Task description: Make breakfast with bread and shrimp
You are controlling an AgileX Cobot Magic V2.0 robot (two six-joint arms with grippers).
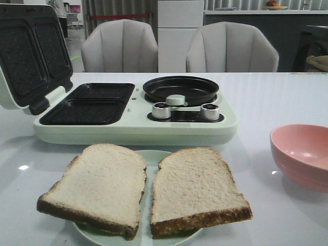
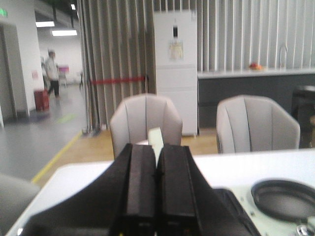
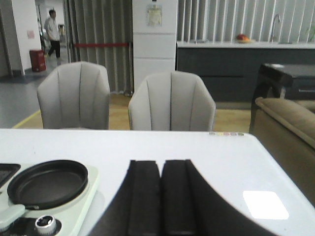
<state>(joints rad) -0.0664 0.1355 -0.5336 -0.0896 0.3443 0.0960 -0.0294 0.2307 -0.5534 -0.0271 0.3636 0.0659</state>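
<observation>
Two slices of bread lie side by side on a pale plate at the table's front: the left slice and the right slice. The shrimp is not visible; the inside of the pink bowl at the right shows only a pale patch. Neither gripper shows in the front view. My left gripper is shut and empty, held above the table near the machine's open lid. My right gripper is shut and empty, above the table to the right of the round pan.
A pale green breakfast machine stands behind the plate, its sandwich lid open at the left, two dark grill wells, a round black pan and two knobs. Two grey chairs stand beyond the table.
</observation>
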